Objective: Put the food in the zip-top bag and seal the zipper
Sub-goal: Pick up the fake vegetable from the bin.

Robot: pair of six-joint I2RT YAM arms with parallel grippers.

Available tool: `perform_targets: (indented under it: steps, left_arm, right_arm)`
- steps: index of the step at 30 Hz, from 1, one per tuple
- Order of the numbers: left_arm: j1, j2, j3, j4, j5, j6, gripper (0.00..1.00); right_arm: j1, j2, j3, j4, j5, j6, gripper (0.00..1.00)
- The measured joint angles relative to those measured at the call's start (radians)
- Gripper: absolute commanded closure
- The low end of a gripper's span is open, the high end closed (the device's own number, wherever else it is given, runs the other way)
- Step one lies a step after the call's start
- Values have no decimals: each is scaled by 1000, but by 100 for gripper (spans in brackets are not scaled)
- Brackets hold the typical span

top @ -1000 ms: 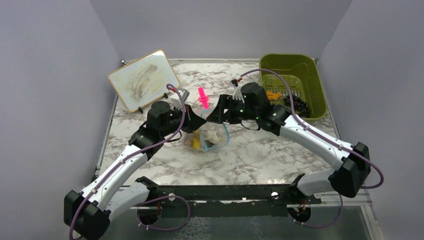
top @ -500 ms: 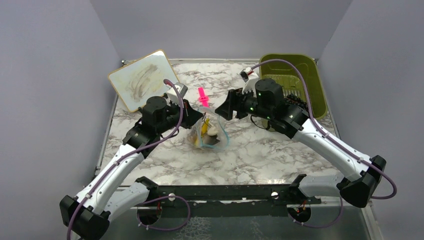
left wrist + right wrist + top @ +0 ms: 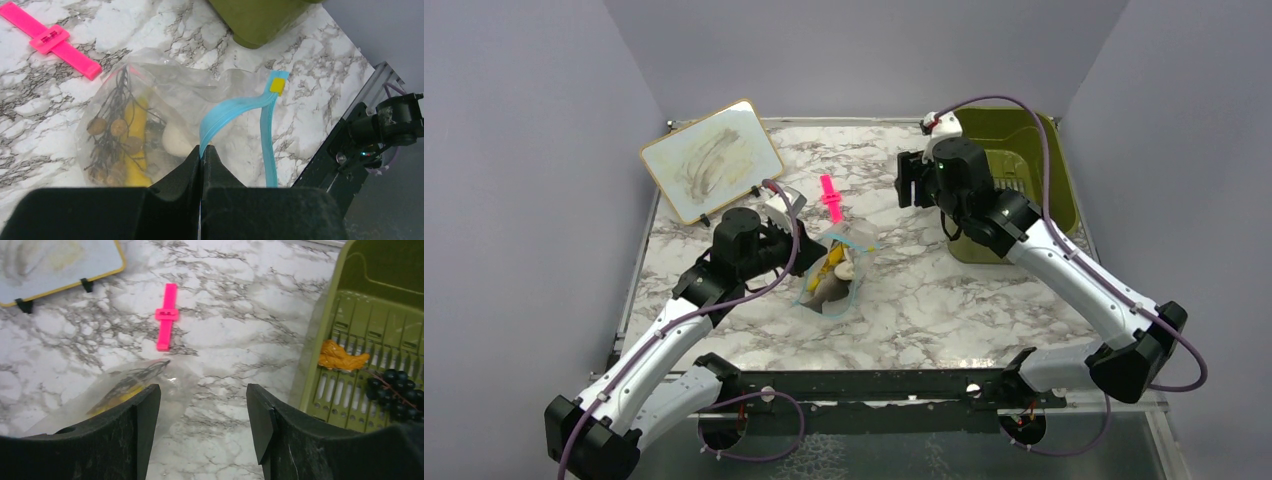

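Note:
The clear zip-top bag (image 3: pixel 831 278) lies at the table's middle. It holds a yellow banana (image 3: pixel 133 131), a white piece (image 3: pixel 175 143) and brownish bits (image 3: pixel 107 127). My left gripper (image 3: pixel 810 252) is shut on the blue-teal zipper (image 3: pixel 234 108) partway along one side of the bag's mouth (image 3: pixel 202 151); the mouth gapes open. My right gripper (image 3: pixel 907 184) is open and empty, raised above the table between the bag and the bin; it also shows in the right wrist view (image 3: pixel 202 401). An orange piece (image 3: pixel 343 357) and a dark grape bunch (image 3: pixel 400 390) lie in the bin.
The olive-green bin (image 3: pixel 1020 128) stands at the back right, close behind my right arm. A pink clip (image 3: pixel 830 196) lies just beyond the bag. A small whiteboard (image 3: pixel 711 160) leans at the back left. Grey walls enclose the table.
My right gripper has drawn back from the bag's mouth, up and right toward the bin. The bag has slumped a little toward me, still held by my left gripper.

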Motion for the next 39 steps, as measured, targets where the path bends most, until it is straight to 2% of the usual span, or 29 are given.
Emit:
perform_targets:
  steps: [10, 18, 25, 32, 39]
  left_arm:
    - [0, 0, -6, -7, 54, 10, 100]
    - [0, 0, -6, -4, 34, -15, 100]
    - [0, 0, -9, 24, -69, -49, 100]
    - [0, -32, -81, 38, -201, -149, 100]
    - [0, 40, 37, -72, -302, -171, 100]
  right_arm:
    - [-286, 44, 12, -44, -56, -21, 41]
    - [-484, 115, 22, -40, -150, -20, 39]
    - [-579, 219, 23, -10, -163, -6, 38]
    - [-674, 299, 26, 19, -158, 56, 33]
    - [-755, 406, 112, -70, -173, 203, 33]
